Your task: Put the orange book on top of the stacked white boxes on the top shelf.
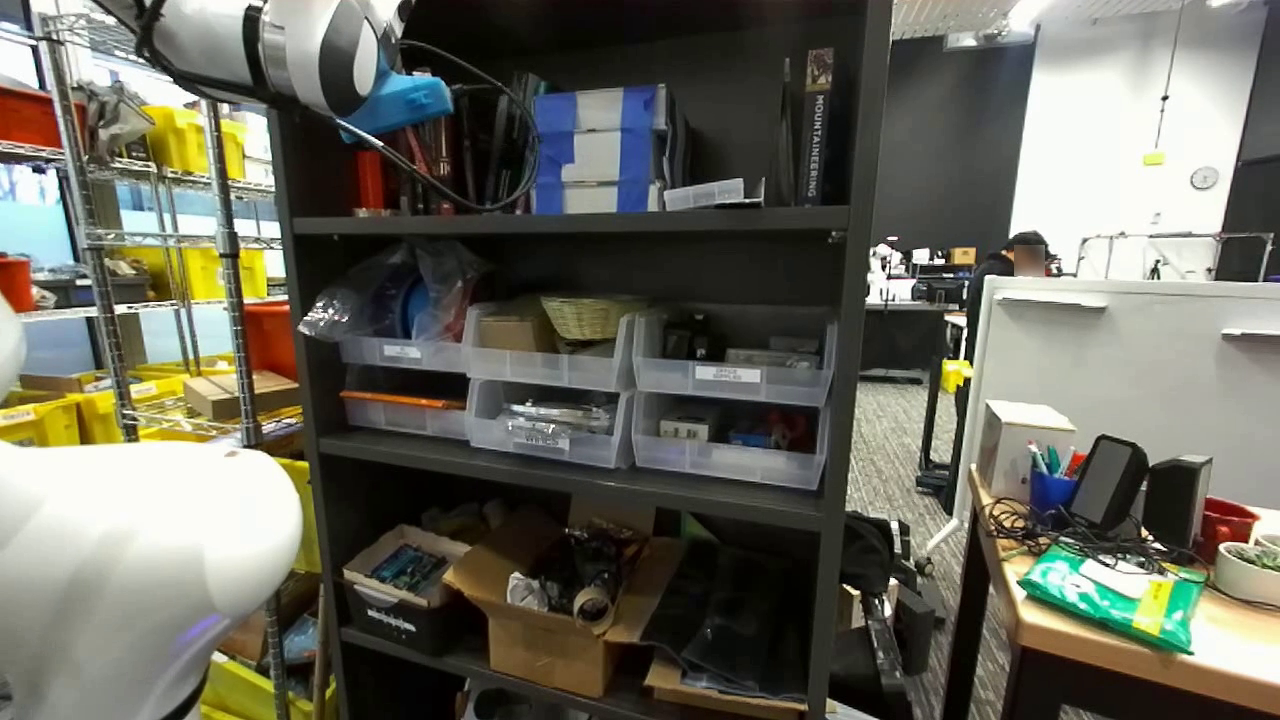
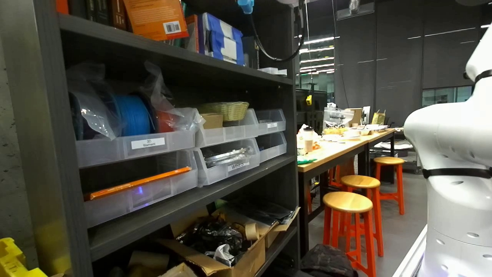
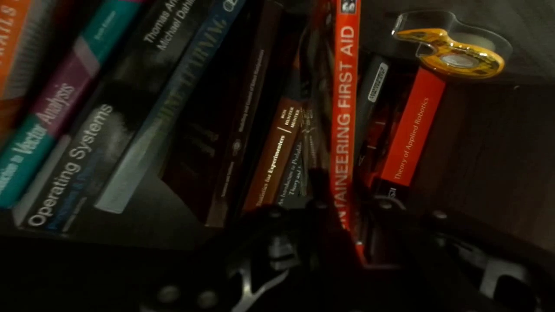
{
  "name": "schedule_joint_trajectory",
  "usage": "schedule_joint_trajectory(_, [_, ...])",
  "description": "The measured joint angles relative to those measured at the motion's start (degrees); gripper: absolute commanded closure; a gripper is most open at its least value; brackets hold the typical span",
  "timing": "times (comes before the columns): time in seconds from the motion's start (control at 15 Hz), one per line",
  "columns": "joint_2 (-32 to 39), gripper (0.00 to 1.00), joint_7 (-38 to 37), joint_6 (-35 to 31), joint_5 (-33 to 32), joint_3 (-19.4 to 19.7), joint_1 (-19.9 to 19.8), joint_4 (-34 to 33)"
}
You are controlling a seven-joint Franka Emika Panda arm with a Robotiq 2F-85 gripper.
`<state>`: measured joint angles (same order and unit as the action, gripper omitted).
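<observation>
In the wrist view, my gripper (image 3: 341, 193) is shut on the orange book (image 3: 344, 108), its red-orange spine reading "Mountaineering First Aid" standing between the dark fingers. An exterior view shows the orange book's back cover with a barcode (image 2: 155, 17), tilted, in front of other books and hanging over the edge of the top shelf (image 2: 115, 37). The fingers are hidden or cut off in both exterior views. The stacked white boxes (image 1: 600, 155), banded with blue tape, stand on the top shelf (image 1: 570, 225) right of the books; the wrist view does not show them.
Several leaning books (image 1: 480, 150) line the shelf's left part. A black cable (image 1: 535, 150) loops from the arm before the boxes. Right of them lie a small white tray (image 1: 705, 195) and upright books (image 1: 815, 130). A tape dispenser (image 3: 461, 60) lies beside the books. Plastic bins (image 2: 134, 144) fill the board below.
</observation>
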<state>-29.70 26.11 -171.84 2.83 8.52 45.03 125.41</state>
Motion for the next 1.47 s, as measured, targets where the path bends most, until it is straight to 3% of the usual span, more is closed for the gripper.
schedule_joint_trajectory(0.4, [-7.22, 0.97, 0.00, 5.47, -2.15, -0.32, -4.72, 3.08])
schedule_joint_trajectory(0.87, [-14.90, 0.97, 0.83, 17.16, -7.44, -5.46, -13.39, 3.33])
schedule_joint_trajectory(1.47, [-18.69, 0.97, 9.52, 26.92, -15.01, -10.38, -17.73, 1.20])
